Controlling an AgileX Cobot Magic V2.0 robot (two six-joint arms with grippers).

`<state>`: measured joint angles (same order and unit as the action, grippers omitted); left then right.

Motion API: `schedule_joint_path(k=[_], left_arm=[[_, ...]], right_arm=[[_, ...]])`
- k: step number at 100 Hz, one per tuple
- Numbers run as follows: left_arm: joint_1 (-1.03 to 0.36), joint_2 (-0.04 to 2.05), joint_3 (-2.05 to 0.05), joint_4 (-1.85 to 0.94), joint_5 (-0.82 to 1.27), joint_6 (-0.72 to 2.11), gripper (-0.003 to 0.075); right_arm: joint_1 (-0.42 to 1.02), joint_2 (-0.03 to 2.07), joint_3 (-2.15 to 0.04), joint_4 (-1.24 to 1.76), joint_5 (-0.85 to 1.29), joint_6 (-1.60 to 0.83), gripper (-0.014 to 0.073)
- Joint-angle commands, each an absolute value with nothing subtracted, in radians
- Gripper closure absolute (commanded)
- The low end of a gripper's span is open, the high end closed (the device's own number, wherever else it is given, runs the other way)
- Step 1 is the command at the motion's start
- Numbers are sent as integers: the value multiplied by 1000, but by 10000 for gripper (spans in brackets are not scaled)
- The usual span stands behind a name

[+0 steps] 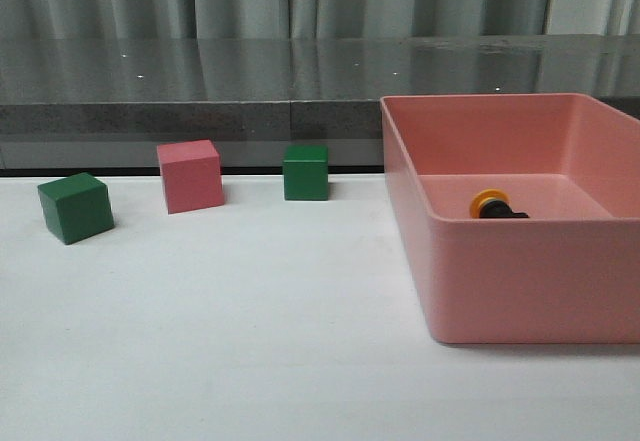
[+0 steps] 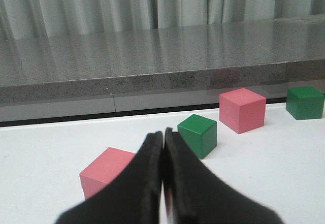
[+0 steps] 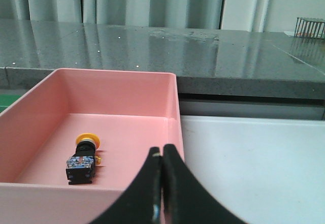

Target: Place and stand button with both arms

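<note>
Front view: task not begun — yellow-capped, black-bodied push-button (image 1: 495, 205) lies on its side inside pink plastic bin (image 1: 530, 281). Left gripper (image 2: 163, 137) & right gripper (image 3: 162, 155) both pinched closed, empty.

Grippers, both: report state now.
Left gripper: closed, holding nothing.
Right gripper: closed, holding nothing.

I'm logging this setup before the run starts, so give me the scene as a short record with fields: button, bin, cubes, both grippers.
button: lying on its side inside the bin, yellow cap toward the far wall
bin: pink, open-topped, on the table's right side
cubes: two green and a pink one in the front view; a second pink cube shows in the left wrist view
left gripper: shut, empty
right gripper: shut, empty, near the bin's front corner
</note>
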<state>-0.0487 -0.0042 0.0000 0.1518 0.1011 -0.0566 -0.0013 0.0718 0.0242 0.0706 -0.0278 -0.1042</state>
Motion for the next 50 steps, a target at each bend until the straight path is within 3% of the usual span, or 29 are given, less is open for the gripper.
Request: schedule_joint_path(k=[1, 25, 50], left_arm=[[-46, -34, 44, 143, 20, -68, 740], [-46, -34, 44, 143, 20, -68, 740], [-46, -34, 44, 143, 20, -68, 740]], right_arm=[[-7, 91, 12, 62, -104, -104, 656], [-4, 91, -23, 138, -163, 33, 656], [26, 168, -327, 138, 135, 48, 656]])
